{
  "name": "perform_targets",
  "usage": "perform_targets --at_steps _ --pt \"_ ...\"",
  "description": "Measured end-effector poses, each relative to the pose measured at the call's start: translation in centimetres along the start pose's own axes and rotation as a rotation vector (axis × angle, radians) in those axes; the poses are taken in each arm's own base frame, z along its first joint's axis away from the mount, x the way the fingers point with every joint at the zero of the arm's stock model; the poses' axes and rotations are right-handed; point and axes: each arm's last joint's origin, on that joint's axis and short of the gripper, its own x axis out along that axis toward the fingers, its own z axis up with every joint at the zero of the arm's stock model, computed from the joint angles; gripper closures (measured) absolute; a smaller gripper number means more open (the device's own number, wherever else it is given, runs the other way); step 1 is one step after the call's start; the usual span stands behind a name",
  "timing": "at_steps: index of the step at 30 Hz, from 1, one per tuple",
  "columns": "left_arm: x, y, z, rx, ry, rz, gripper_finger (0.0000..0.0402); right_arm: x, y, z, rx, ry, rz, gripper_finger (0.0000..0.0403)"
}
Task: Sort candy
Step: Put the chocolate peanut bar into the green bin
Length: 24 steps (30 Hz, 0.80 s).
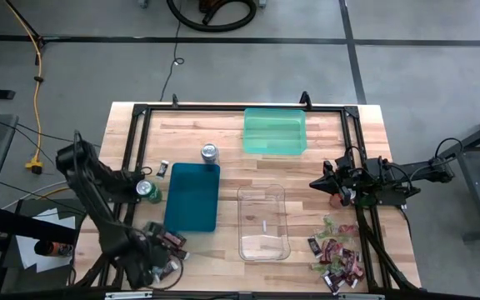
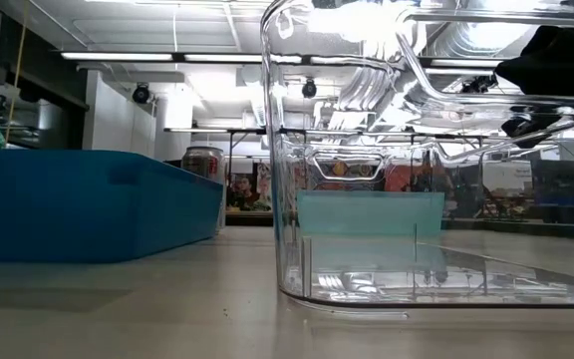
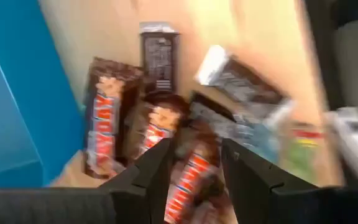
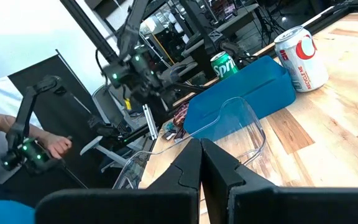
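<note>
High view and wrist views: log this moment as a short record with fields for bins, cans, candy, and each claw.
bins: blue bin, clear bin, green bin, all on the table
cans: silver can at the blue bin's far end; green can beside its left wall
candy: one pile near the right front corner, another by the left claw
left claw: open, fingers straddling a red-brown bar
right claw: shut, raised near the right edge, holding nothing
</note>
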Motion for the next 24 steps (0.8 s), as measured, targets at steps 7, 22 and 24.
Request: perform_targets --at_steps 7,22,24 --pt "3.2 -0.5 0.2 0.072 0.036 0.141 0.0273 0.0 0.0 0.0 0.000 0.000 0.000 0.0402" --pt "3.0 -0.8 0.4 -0.083 0.066 0.020 0.0384 0.0 0.0 0.0 0.000 0.000 0.000 0.0402" --pt "1.6 -0.6 0.6 -0.142 0.023 -0.023 0.0390 0.0 0.0 0.0 0.000 0.000 0.000 0.0402"
